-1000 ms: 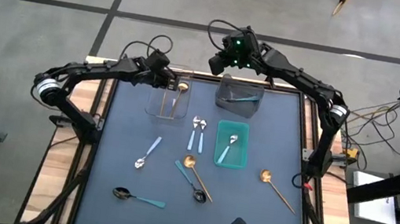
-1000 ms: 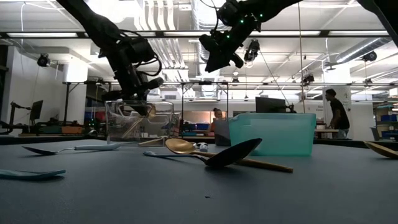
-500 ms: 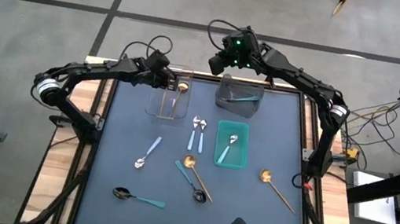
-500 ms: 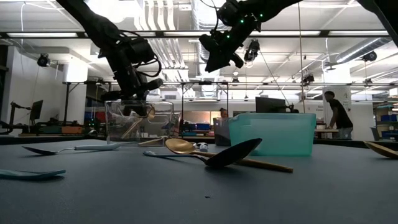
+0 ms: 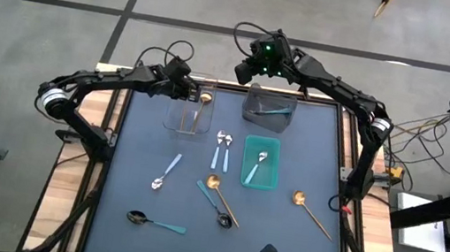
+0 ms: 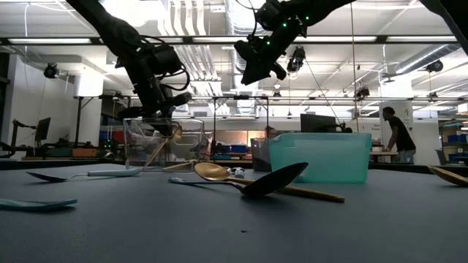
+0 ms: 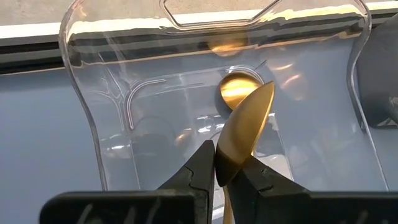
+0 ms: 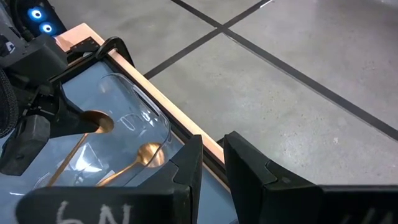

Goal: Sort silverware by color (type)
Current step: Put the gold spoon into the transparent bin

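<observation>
The left end effector pinched a gold spoon by its bowl, fingers pressed against it, over the clear bin at the tabletop's far left; a second gold spoon lay inside that bin. The right end effector hovered above the grey bin, just right of the clear bin, fingers slightly apart and holding nothing. Nearer than the clear bin lay two blue-handled spoons, another spoon in the teal bin, and further gold, dark and silver spoons scattered toward the near edge.
</observation>
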Action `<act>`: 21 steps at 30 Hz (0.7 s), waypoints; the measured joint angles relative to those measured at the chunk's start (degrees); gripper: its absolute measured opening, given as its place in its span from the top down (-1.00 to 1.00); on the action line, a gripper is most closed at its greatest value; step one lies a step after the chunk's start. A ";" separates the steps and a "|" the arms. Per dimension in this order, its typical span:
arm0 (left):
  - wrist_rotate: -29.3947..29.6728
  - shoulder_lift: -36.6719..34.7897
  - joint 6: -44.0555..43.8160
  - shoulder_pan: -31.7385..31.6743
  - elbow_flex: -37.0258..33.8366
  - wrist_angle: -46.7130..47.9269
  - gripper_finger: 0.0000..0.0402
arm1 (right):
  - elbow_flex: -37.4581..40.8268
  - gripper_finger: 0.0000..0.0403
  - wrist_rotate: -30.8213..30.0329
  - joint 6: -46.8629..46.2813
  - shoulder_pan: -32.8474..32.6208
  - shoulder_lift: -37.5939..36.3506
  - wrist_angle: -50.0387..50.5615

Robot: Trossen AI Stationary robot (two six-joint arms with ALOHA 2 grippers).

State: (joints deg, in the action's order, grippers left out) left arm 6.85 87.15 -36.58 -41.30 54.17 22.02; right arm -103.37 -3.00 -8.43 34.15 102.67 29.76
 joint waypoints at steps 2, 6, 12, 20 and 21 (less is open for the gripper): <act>0.02 0.00 0.00 0.00 0.00 -0.02 0.92 | 0.00 0.71 0.00 0.02 0.00 0.00 0.00; 0.13 0.00 0.00 0.00 0.00 -0.03 0.92 | 0.00 0.71 0.00 0.02 0.00 0.00 0.00; 0.13 0.00 -0.22 -0.01 0.00 -0.07 0.92 | 0.00 0.71 0.00 0.54 0.00 0.00 0.00; 0.13 0.00 -0.24 -0.02 0.00 -0.11 0.92 | 0.00 0.71 0.01 0.50 0.00 0.00 0.00; 0.13 0.00 -0.24 -0.02 0.00 -0.11 0.92 | 0.00 0.71 0.02 0.53 0.00 0.00 0.02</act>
State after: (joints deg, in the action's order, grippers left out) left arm 6.98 87.15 -36.82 -41.32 54.17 21.91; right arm -103.37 -2.98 -7.90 34.15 102.67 29.78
